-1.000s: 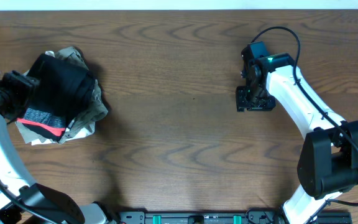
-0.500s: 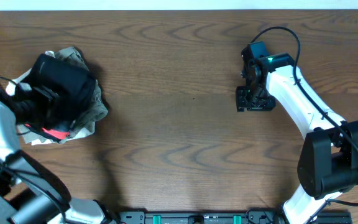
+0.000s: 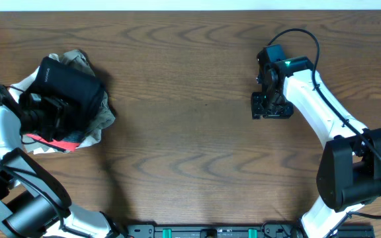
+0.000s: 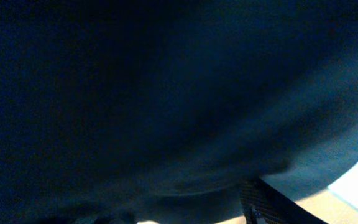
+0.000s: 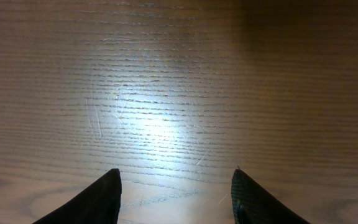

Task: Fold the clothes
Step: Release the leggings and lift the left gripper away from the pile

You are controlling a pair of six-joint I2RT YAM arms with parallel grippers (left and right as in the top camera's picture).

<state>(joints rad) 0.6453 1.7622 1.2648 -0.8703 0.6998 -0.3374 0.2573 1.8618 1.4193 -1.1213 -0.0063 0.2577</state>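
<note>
The clothes point(image 3: 71, 86), black pants in a folded bundle, lie on top of a pile at the table's left. A strip of their coral red edge point(image 3: 53, 141) shows at the near side. My left gripper point(image 3: 47, 111) sits on the near left part of the bundle. In the left wrist view dark fabric point(image 4: 166, 93) fills the frame and only one finger point(image 4: 263, 202) shows, far to the right, so the jaws stand apart. My right gripper point(image 3: 271, 112) hangs open over bare wood at the right, nothing between its fingertips point(image 5: 176, 193).
Under the pants lie a white garment point(image 3: 37, 147) and an olive-khaki garment point(image 3: 102, 116). The brown wooden table point(image 3: 190, 132) stretches between the two arms. Its far edge runs along the top of the overhead view.
My left gripper has moved right, from the pile's left edge onto the black bundle, covering the grey waistband. The bundle stayed about where it was. The right arm has not moved.
</note>
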